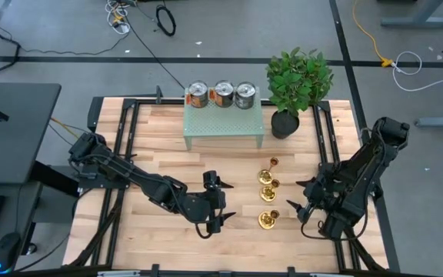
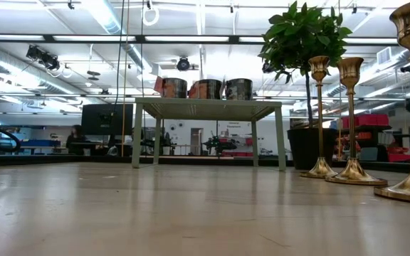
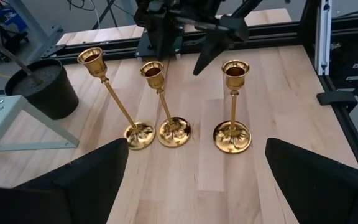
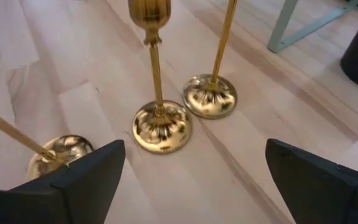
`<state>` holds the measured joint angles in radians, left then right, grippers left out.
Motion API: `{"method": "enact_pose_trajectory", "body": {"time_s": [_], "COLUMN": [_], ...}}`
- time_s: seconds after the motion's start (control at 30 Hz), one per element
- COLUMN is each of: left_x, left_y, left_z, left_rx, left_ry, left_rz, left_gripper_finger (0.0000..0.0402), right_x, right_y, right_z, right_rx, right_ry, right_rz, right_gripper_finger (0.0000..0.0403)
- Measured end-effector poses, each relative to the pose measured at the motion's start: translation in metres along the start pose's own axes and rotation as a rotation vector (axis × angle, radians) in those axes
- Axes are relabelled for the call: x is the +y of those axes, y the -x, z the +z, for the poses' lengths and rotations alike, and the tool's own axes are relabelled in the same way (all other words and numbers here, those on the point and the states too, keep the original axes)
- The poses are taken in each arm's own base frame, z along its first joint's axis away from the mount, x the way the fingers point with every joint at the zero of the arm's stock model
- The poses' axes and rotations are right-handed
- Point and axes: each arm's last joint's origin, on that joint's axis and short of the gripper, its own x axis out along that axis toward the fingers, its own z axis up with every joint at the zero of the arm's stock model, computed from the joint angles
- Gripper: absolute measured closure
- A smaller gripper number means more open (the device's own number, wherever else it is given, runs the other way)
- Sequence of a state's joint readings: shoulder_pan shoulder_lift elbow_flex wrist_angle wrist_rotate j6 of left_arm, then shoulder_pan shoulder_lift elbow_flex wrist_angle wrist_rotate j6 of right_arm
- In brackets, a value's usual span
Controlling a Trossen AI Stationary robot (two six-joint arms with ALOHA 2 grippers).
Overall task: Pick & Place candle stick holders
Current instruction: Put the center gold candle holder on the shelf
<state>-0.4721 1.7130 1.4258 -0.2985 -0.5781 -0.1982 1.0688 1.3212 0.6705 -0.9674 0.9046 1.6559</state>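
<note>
Three candle stick holders [image 1: 268,196] of polished brass, each with a domed embossed round base, thin stem and small cup, stand upright in a row on the pale wood-plank desk [image 1: 152,154], toward its right edge. The left gripper [image 1: 218,202] sits just beside them toward the middle, fingers apart, holding nothing. The right gripper [image 1: 304,200] flanks them by the right edge, fingers likewise apart. Three silver tin cans [image 1: 222,94] with orange-brown labels, unreadable, top a pale green perforated stand [image 1: 223,123] at the far edge, beside a potted plant [image 1: 297,85] in a black pot.
</note>
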Motion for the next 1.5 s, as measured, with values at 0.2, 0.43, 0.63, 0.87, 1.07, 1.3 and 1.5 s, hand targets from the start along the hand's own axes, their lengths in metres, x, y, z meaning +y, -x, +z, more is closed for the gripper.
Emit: {"method": "enact_pose_trajectory", "body": {"time_s": [0.2,0.43,0.63,0.87,1.07,1.3,1.5], "left_x": [0.0,0.0,0.0,0.0,0.0,0.0,0.0], "left_y": [0.0,0.0,0.0,0.0,0.0,0.0,0.0], "left_z": [0.0,0.0,0.0,0.0,0.0,0.0,0.0], "left_rx": [0.0,0.0,0.0,0.0,0.0,0.0,-0.001], "left_ry": [0.0,0.0,0.0,0.0,0.001,0.001,0.001], "left_rz": [0.0,0.0,0.0,0.0,0.0,0.0,0.0], "left_gripper_finger": [0.0012,0.0012,0.0012,0.0012,0.0012,0.0012,0.0012], "right_x": [-0.007,-0.007,0.002,0.01,0.014,0.014,0.014], "right_y": [-0.014,-0.024,-0.032,-0.043,-0.052,-0.058,-0.059], "right_z": [-0.003,0.002,0.009,0.021,0.032,0.037,0.039], "right_rx": [-0.049,-0.051,-0.077,-0.116,-0.141,-0.144,-0.141], "right_ry": [-0.032,-0.033,-0.024,0.033,0.053,0.068,0.06], "right_rz": [-0.04,-0.064,-0.035,-0.029,-0.028,-0.046,-0.044], "right_gripper_finger": [0.0009,0.0009,0.0009,0.0017,0.0061,0.011,0.0181]}}
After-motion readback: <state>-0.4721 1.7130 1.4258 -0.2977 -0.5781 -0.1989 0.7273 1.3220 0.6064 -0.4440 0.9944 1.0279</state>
